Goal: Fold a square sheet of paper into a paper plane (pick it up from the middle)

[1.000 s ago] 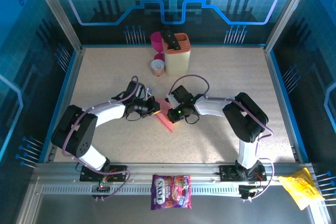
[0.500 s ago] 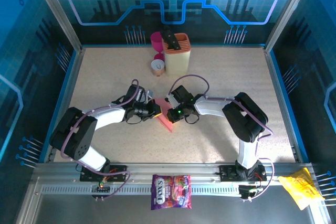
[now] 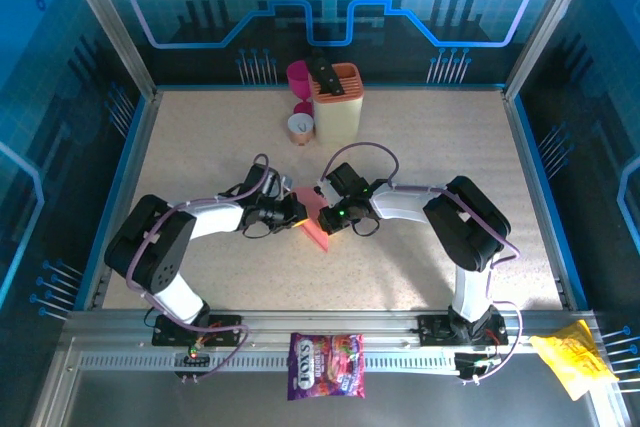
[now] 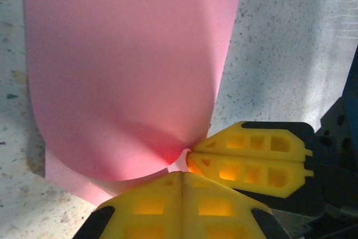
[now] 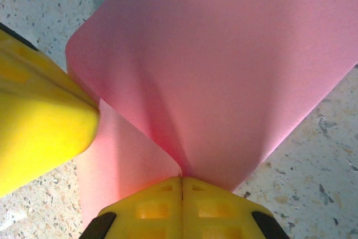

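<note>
At the left of the speckled table, the left arm folded low, elbow out, forearm reaching toward the middle. At its tip the left gripper, yellow fingers pressed flat together, pinching an edge of the square sheet of paper. In the left wrist view, those same closed fingers at the bottom of the picture, the pink sheet rising from the pinch and curling over into a rounded loop, a lower layer peeping out beneath at the lower left, flat on the table. Just right of that pinch, tip beside tip, the right gripper, likewise clamped tight on the same part of the sheet; in the right wrist view its fingers meeting along a single seam, paper fanning up and away from it in a soft crease. The sheet itself near the table's middle, between the two grippers, partly lifted and bent over. Farther right, the right arm bent back toward its base at the near edge. Along the back, left to right: a magenta cup, a small brown cup in front of it, a cream holder with an orange top. On the front rail, a purple candy bag at centre and a yellow packet far right.
</note>
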You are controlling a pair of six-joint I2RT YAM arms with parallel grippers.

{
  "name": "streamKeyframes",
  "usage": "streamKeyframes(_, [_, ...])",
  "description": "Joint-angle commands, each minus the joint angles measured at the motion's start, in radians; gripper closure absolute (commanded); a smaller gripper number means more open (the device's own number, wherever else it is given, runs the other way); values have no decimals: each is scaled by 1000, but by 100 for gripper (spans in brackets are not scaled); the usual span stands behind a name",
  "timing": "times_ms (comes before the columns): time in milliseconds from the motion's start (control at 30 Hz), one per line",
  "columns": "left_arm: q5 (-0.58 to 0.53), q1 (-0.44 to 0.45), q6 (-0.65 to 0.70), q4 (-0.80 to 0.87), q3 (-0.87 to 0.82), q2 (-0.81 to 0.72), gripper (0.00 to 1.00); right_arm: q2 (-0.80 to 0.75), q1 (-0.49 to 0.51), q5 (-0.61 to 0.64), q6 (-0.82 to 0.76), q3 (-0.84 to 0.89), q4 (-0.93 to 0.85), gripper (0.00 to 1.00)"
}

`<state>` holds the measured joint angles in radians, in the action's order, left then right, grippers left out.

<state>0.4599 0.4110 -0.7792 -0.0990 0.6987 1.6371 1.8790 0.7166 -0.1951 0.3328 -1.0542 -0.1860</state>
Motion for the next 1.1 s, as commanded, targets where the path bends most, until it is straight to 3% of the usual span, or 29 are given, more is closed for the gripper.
streamKeyframes(0, [-22,8,28,-15,-20,22,100,63,-8,25,-9,35,-55,100])
streamKeyframes(900, [-63,6,39,-49,-67,88,100,16,-9,2,1,19,-73,99])
streamKeyframes(1067, [-67,7,35,-52,-81,89,100,-90,-15,15,45,25,-82,58])
